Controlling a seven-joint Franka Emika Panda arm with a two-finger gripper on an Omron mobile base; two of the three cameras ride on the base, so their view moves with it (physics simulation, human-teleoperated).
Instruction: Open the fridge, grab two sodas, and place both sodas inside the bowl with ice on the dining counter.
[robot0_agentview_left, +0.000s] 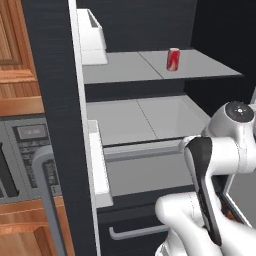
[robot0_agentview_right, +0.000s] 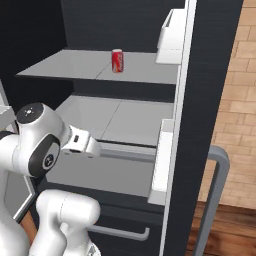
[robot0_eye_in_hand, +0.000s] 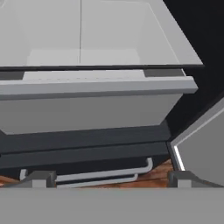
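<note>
Red soda (robot0_agentview_left: 173, 59) stands upright on the open fridge's (robot0_agentview_left: 55, 100) upper shelf (robot0_agentview_left: 125, 67).

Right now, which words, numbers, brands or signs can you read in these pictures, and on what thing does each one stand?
No text can be read anywhere.
Soda can on the upper fridge shelf: white markings on red, too small and blurred to read.
Microwave panel left of the open fridge door: a display and buttons, no legible characters.
Fridge drawers: plain, no label.

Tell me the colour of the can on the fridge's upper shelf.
The soda is red with white markings and a silver top, clearest in the left base view.
</note>
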